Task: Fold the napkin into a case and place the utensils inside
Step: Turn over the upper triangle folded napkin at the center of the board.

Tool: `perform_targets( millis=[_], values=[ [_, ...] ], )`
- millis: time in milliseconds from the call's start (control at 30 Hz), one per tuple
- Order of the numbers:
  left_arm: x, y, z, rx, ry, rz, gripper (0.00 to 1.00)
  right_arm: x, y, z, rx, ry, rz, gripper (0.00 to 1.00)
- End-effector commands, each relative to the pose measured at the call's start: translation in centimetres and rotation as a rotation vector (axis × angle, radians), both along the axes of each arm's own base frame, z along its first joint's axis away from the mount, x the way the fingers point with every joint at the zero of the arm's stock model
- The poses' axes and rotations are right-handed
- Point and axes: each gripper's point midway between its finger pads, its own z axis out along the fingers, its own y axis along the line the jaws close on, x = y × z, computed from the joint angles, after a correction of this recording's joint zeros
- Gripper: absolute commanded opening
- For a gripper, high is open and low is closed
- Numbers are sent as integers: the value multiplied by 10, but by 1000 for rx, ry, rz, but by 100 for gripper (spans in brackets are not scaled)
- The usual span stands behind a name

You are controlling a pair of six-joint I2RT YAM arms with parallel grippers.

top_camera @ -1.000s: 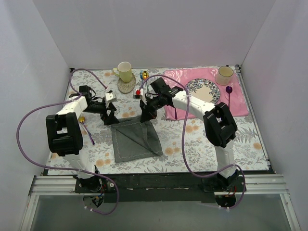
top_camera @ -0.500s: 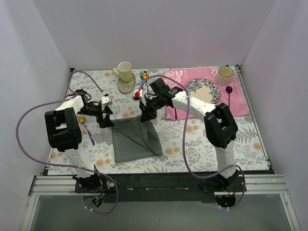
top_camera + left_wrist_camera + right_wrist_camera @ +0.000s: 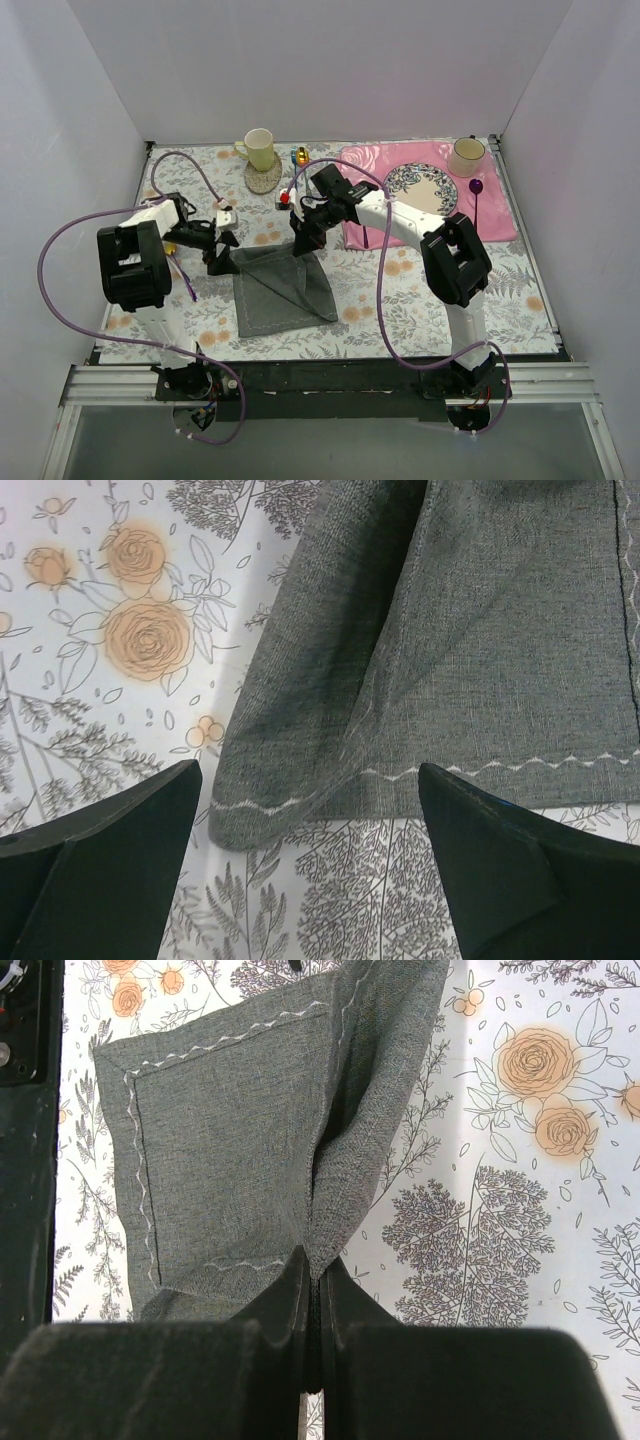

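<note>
The dark grey napkin (image 3: 285, 292) lies on the flowered tablecloth, its far right corner lifted. My right gripper (image 3: 303, 243) is shut on that corner, and in the right wrist view the cloth (image 3: 230, 1150) rises in a fold into the pinched tips (image 3: 316, 1272). My left gripper (image 3: 222, 257) stands open at the napkin's far left corner. In the left wrist view the stitched hem (image 3: 450, 630) lies just ahead of the wide-spread black fingers (image 3: 100, 870), nothing between them. Of the utensils, a gold spoon bowl (image 3: 170, 247) peeks out beside the left arm.
A yellow cup (image 3: 259, 148) and round coaster (image 3: 262, 180) stand at the back. The pink placemat (image 3: 500, 215) at the right carries a patterned plate (image 3: 421, 187), a cream cup (image 3: 466, 155) and a purple spoon (image 3: 477, 187). Purple cables loop over both arms.
My left gripper has come nearer and lower, to the napkin's far left corner, staying open. The right gripper keeps its pinch on the raised corner and has not moved.
</note>
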Motion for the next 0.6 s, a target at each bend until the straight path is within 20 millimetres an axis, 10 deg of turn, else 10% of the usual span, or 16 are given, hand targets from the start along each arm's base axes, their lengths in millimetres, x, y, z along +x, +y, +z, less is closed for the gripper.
perform_targets(
  millis=[0,267,567],
  values=[
    [7,-11,-2,-2,-41,-3,90,6,6,20,52,-33,17,1],
    [27,-14,-9,18,-42,20,82,1,6,36,81,-47,40,1],
    [29,-20,0,-25,-7,-6,43,-1,6,45,100,-71,66,1]
  ],
)
